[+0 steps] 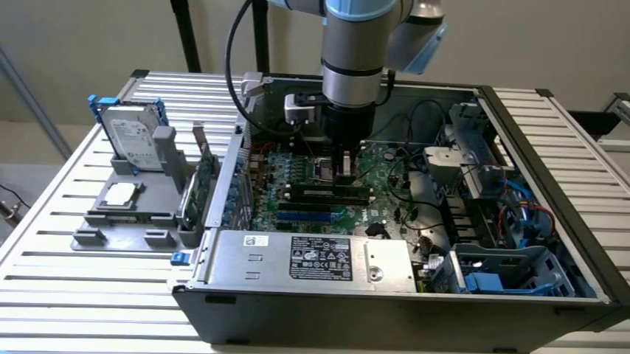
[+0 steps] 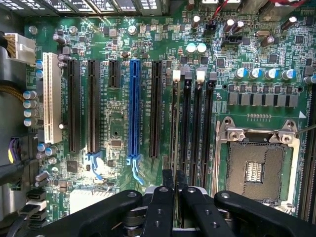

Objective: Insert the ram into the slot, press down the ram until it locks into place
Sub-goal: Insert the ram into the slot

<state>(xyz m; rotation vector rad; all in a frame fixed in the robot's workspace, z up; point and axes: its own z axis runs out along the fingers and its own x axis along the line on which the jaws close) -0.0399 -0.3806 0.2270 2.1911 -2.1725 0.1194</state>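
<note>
Jaws stand nearly shut, with just a sliver of gap between the two black fingers (image 2: pixel 165 207), and they pinch one end of the ram (image 2: pixel 174 128). In the wrist view the ram is seen edge-on from above as a thin line running lengthwise along the slot (image 2: pixel 176 85), upright in it, so none of its label can be read. That slot is the outermost of four parallel black memory sockets and the one nearest the long black expansion connector (image 2: pixel 155 108). It has a white end clip at the end away from the jaws. The empty processor socket (image 2: pixel 256 170), in its metal frame, lies on the far side of the four. A blue connector slot (image 2: pixel 133 108) and a white one (image 2: pixel 51 98) lie further off across the green motherboard (image 2: pixel 116 123), whose fine printing is too small to read.

In the exterior view the arm (image 1: pixel 355 66) reaches straight down into the open computer case (image 1: pixel 551 221), which lies on a white slatted desk (image 1: pixel 59 295). The grey power supply cover (image 1: pixel 384 265) carries a black label (image 1: pixel 320 262) and a small white one (image 1: pixel 254 240), neither legible. On the exterior view's left a hard drive (image 1: pixel 133 136) stands upright in a grey holder; its pale label is unreadable too
</note>
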